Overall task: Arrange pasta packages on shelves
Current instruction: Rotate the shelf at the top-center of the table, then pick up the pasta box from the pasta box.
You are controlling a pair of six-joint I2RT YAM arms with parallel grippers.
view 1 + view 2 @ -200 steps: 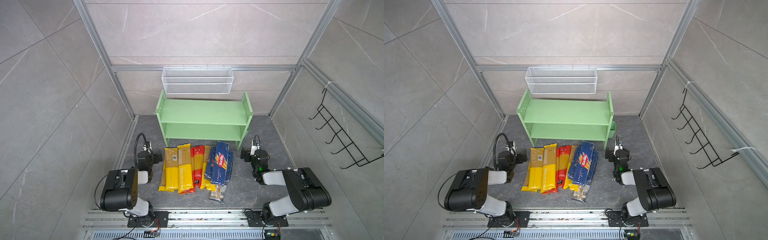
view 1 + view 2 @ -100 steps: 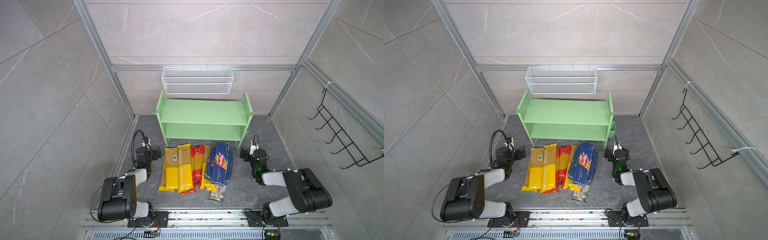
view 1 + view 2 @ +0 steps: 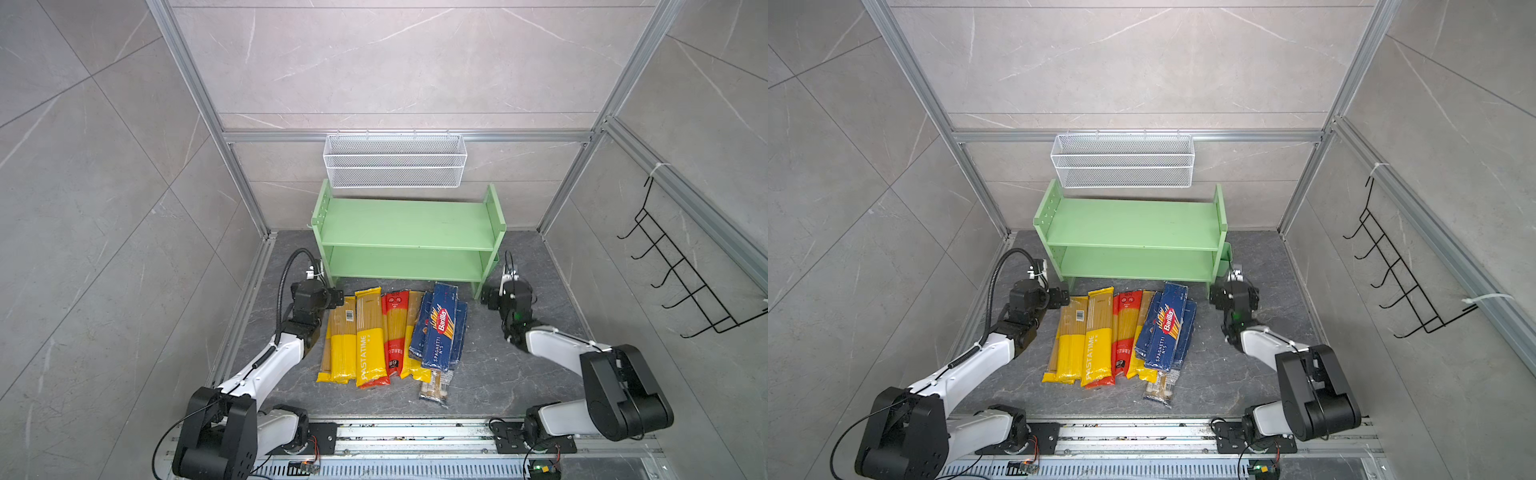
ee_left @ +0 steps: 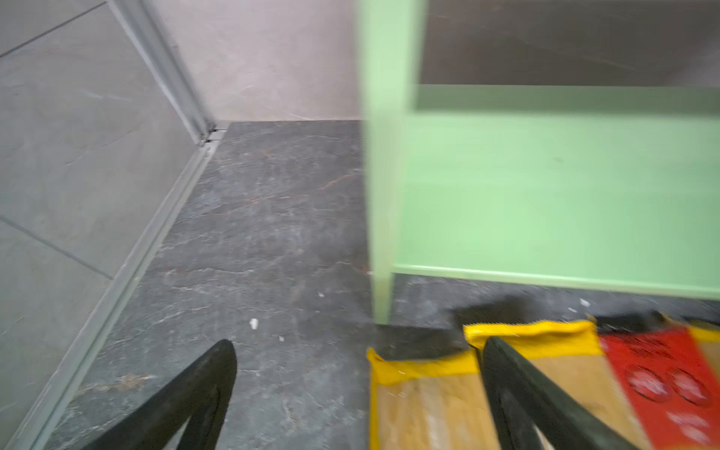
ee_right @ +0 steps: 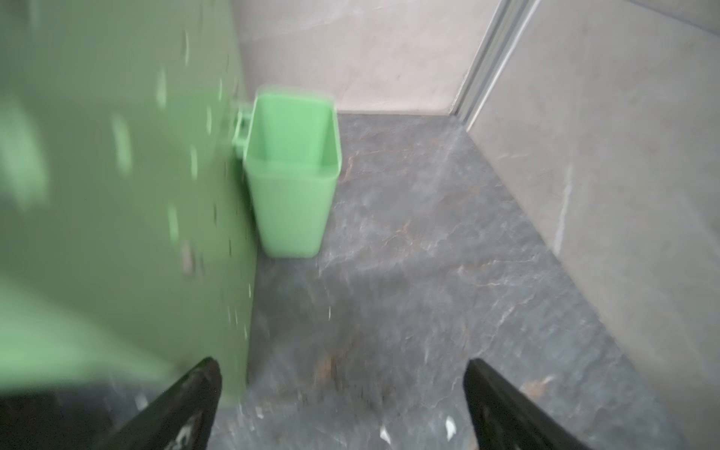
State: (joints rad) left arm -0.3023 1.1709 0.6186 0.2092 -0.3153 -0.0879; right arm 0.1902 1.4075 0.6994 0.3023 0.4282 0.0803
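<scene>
Green cup (image 5: 290,214) hangs on the shelves (image 3: 407,224), pasta packages (image 3: 390,332) lying before them.

Both top views look steeply down from high at the front toward the back wall (image 3: 395,62), sharing the whole floor (image 3: 498,374), the shelves (image 3: 409,224) and the pasta packs (image 3: 365,336). Each wrist view sits low and close, facing the shelves; the left one also shares the packs' ends.
</scene>
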